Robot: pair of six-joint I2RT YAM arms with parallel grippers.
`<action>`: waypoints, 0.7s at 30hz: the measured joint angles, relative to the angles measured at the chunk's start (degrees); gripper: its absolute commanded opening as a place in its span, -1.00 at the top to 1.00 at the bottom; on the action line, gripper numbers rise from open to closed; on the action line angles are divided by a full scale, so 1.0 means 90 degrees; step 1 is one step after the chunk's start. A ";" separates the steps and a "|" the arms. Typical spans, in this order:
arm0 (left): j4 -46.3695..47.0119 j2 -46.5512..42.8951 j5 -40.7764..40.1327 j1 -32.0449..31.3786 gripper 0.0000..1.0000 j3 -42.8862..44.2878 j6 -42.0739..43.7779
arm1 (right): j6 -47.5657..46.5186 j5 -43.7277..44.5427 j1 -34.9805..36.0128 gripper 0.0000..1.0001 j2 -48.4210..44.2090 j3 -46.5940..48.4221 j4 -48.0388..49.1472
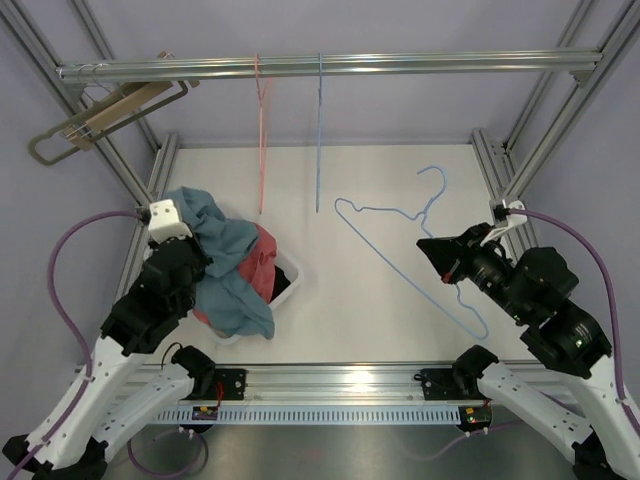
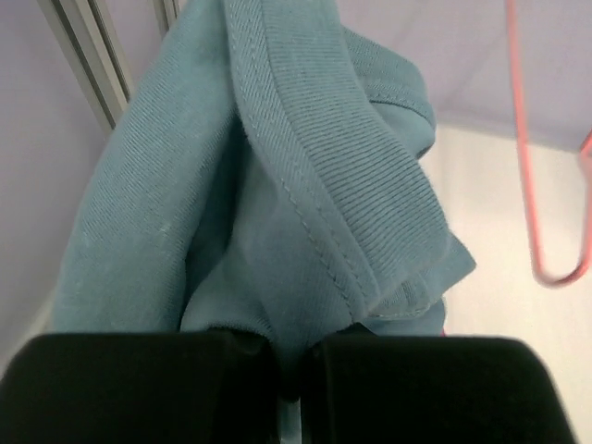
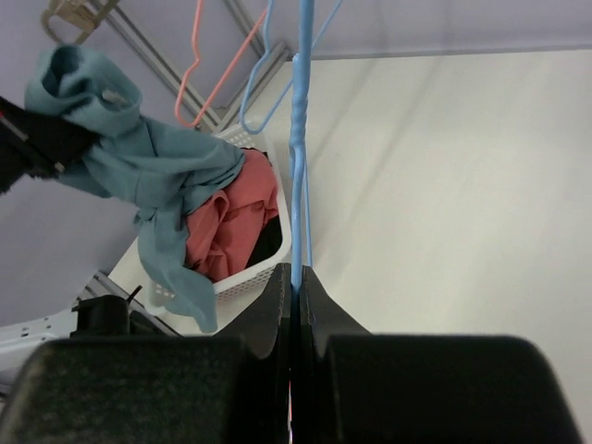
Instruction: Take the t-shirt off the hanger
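Note:
The teal t-shirt (image 1: 228, 255) hangs bunched from my left gripper (image 2: 294, 347), which is shut on a fold of its cloth (image 2: 277, 185). The shirt's lower part drapes over the white basket at the table's left. The light blue wire hanger (image 1: 400, 215) is bare and apart from the shirt, slanting across the right half of the table. My right gripper (image 1: 434, 248) is shut on its wire (image 3: 298, 139), pinched between the fingertips (image 3: 296, 277). In the right wrist view the t-shirt (image 3: 139, 157) shows at far left, over the basket.
The white basket (image 1: 291, 272) holds a red garment (image 1: 264, 262). A metal rail (image 1: 400, 64) crosses the back, with a pink hanger (image 1: 262, 130) and a blue hanger (image 1: 319, 130) hanging from it. Wooden hangers (image 1: 100, 115) sit at the rail's left end. Frame posts line both sides.

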 measured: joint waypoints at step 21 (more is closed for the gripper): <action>-0.1382 -0.2028 0.1685 0.0007 -0.98 -0.2227 -0.3500 | -0.0605 0.1423 0.0000 1.00 0.3179 0.1319 0.1263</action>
